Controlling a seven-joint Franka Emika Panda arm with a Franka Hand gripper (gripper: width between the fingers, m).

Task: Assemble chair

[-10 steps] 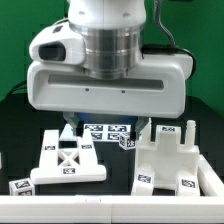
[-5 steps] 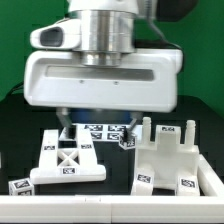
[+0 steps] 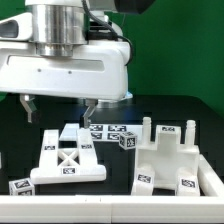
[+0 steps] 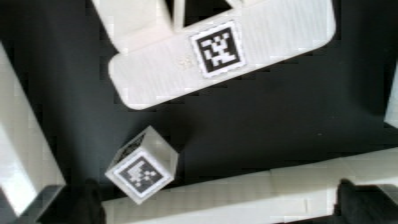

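My gripper (image 3: pixel 57 111) is wide open, nothing between the fingers (image 3: pixel 88 109); I hang above the black table (image 3: pixel 200 114), touching no part; cross-braced panel (image 3: pixel 65 160) lies flat below me, nearer the camera, about under the gap between my fingers; marker board (image 3: pixel 105 130) sits lower, just past my finger on the exterior view's right; small tagged block (image 3: pixel 127 141) just beside it, further that way; joined chair body (image 3: pixel 175 160), slabs with upright pegs, well off to the exterior view's right of me; small tagged piece (image 3: pixel 20 186) low toward the exterior view's left; wrist view: white slab (image 4: pixel 214 50) with one tag and a tilted tagged cube (image 4: pixel 143 170) lie under me, apart from each other; can't tell which exterior-view parts those are.
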